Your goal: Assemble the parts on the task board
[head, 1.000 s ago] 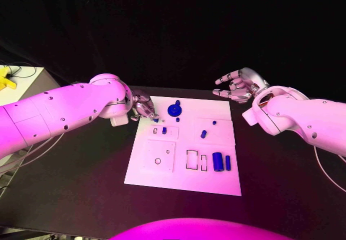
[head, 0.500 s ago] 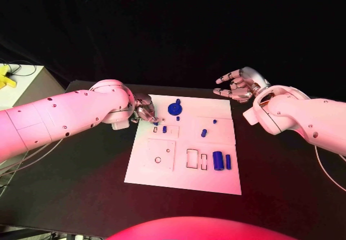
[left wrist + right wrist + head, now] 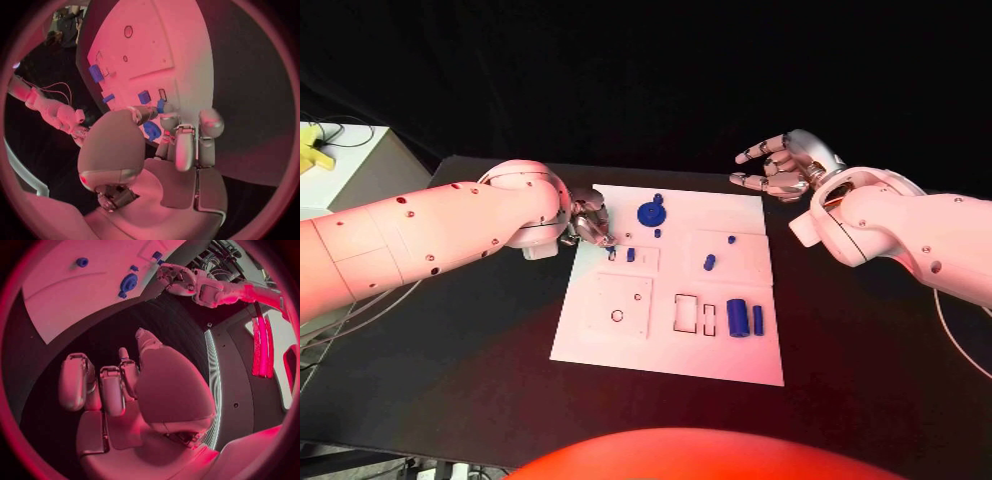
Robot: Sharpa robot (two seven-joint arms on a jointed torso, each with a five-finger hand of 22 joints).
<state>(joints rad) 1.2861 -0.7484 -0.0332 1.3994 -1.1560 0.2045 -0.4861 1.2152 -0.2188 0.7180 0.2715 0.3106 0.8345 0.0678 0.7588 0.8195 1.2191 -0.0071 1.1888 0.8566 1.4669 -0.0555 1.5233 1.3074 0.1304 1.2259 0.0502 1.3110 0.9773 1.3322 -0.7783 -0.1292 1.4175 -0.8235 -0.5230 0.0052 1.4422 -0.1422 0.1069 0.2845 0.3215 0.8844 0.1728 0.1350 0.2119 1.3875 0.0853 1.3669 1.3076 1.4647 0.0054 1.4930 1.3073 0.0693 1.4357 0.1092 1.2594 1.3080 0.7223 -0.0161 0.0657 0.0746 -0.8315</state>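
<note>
White task board (image 3: 635,330), left robot hand (image 3: 590,222) at edge

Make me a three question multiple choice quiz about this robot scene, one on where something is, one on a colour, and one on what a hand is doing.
1. Where is the left hand?
A. At the task board's far left corner
B. Off the board's right edge
C. Over the board's near edge

2. What colour are the two upright cylinders near the board's right side?
A. Yellow
B. Blue
C. Green

3. What is the state of the right hand?
A. Gripping a blue part
B. Pressing flat on the board
C. Raised off the board's far right corner, fingers apart, holding nothing

Answers: 1 A, the head view shows its fingertips at the board's far left corner. 2 B, both cylinders show blue against the white board. 3 C, the right wrist view shows spread fingers with nothing between them.
</note>
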